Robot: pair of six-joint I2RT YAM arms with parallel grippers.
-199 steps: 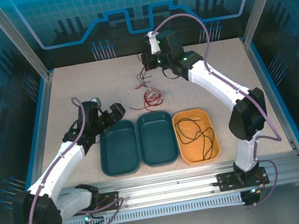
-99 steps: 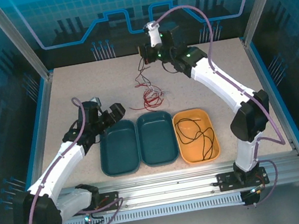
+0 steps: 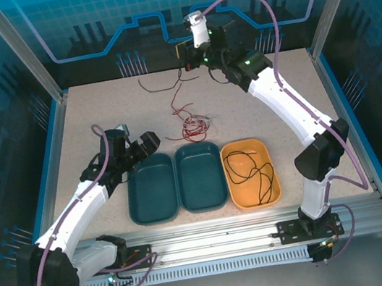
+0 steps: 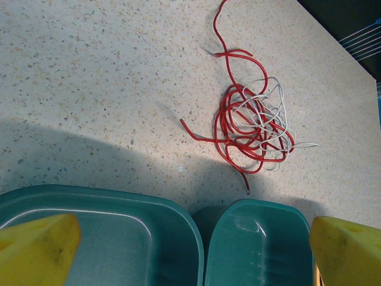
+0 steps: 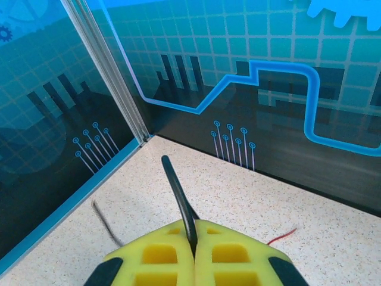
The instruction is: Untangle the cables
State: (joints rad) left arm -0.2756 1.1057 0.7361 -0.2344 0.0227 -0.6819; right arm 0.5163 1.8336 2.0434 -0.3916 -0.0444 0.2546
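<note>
Top external view: the right gripper (image 3: 189,64) hangs high near the back of the table (image 3: 98,114), pinched shut on one dark strand (image 3: 159,84) that trails off to its left. The rest of the cables, a red-and-white tangle (image 3: 191,124), lies on the table just beyond the two teal trays (image 3: 154,200), and a black cable (image 3: 248,170) sits coiled in the orange tray (image 3: 276,189). Whether the lifted strand is free of the tangle I cannot tell. The left gripper (image 3: 144,145) hovers at the far corner of the left teal tray, jaws spread wide and holding nothing. Left wrist view: red loops thread through white ones in a loose knot, with a red tail (image 4: 219,27) running away from it and short free ends poking out at its near side. These wires look light, limp and slightly springy. Tugging a middle loop would likely cinch the knot, so a free end or an outer loop seems the better place to pinch. Right wrist view: the yellow pads (image 5: 161,253) meet on the thin strand, which rises from between them; being so fine, it may slip under a hard pull.
</note>
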